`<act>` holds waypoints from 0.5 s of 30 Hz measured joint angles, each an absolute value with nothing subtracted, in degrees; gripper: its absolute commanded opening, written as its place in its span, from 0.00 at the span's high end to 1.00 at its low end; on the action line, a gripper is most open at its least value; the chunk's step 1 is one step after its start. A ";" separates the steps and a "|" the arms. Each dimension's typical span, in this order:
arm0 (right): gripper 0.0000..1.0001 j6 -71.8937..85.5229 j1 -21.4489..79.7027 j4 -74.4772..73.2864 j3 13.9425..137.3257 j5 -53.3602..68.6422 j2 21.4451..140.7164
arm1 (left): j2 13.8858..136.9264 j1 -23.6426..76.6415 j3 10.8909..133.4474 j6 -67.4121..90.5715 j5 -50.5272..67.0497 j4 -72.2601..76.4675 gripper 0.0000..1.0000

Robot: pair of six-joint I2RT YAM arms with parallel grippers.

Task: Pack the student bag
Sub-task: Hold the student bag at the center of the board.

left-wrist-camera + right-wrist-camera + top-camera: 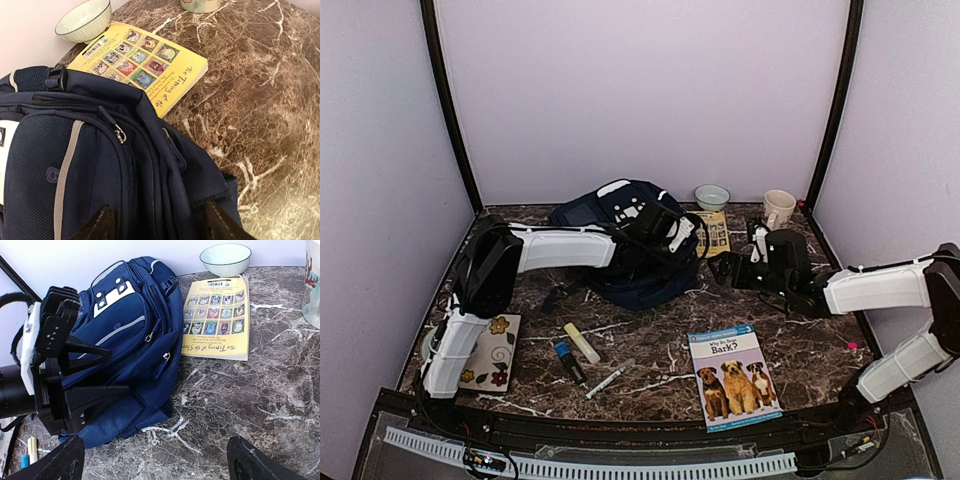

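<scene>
Student bag (638, 288) lies mid-worktop against the far edge. Left gripper (160, 227) has its claw spread over the bag's right side with folds of fabric between the fingers; can't tell if it's pinching. Right gripper (157, 465) sits just beside the bag, claw spread wide, holding nothing. Yellow book (215, 320) is tucked partly under the bag, with a bowl (225, 259) behind it.
</scene>
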State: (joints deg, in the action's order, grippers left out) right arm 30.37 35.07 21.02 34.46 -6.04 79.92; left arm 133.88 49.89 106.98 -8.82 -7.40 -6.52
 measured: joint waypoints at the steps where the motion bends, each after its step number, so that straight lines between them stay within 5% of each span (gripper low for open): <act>1: 0.01 30.48 35.07 21.21 34.46 -6.00 80.01 | 134.41 49.89 107.92 -8.78 -7.46 -7.01 0.51; 4: 0.02 30.57 35.07 21.96 34.46 -5.65 80.51 | 135.35 49.89 109.82 -8.36 -8.43 -7.44 0.74; 10: 0.03 30.50 35.07 22.33 34.48 -5.13 82.30 | 136.07 50.33 110.65 -7.75 -11.73 -7.40 1.00; 15: 0.07 29.26 35.05 22.39 35.24 -4.80 83.55 | 136.18 51.05 110.65 -7.38 -13.17 -7.42 1.00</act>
